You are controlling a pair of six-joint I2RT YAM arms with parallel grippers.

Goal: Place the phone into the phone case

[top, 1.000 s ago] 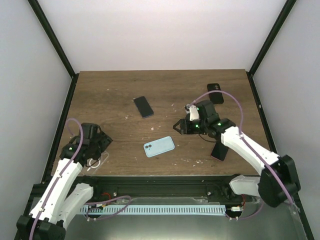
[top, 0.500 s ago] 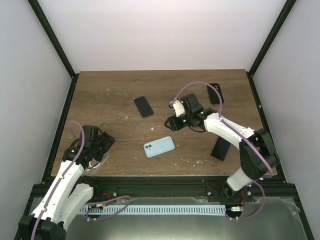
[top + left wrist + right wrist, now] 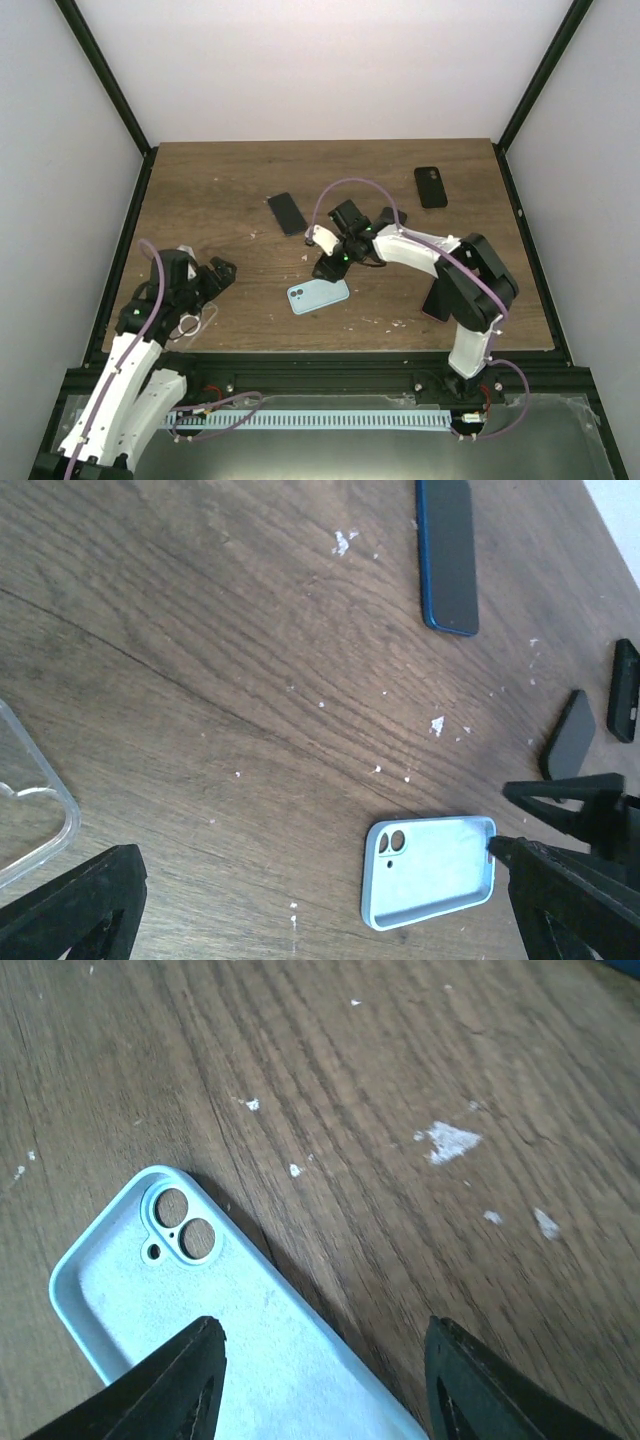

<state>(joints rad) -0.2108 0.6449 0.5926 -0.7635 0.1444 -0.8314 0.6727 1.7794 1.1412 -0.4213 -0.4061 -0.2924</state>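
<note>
The light blue phone case (image 3: 318,295) lies hollow side up near the table's front middle, also seen in the left wrist view (image 3: 430,870) and the right wrist view (image 3: 200,1310). The dark blue phone (image 3: 287,213) lies flat farther back, apart from it (image 3: 447,555). My right gripper (image 3: 330,262) hovers open over the case's far long edge (image 3: 330,1380), one finger above the case, the other above bare wood. My left gripper (image 3: 215,275) stands wide open at the left (image 3: 320,920), holding nothing, facing the case.
A clear case (image 3: 190,322) lies under my left arm at the front left (image 3: 25,810). A black phone-shaped item (image 3: 431,187) lies at the back right. Another dark one (image 3: 438,300) sits beside the right arm. White specks dot the wooden table (image 3: 220,180).
My right gripper has swung left from the table's right side to the blue case. My left gripper has opened wider and shifted slightly toward the back right.
</note>
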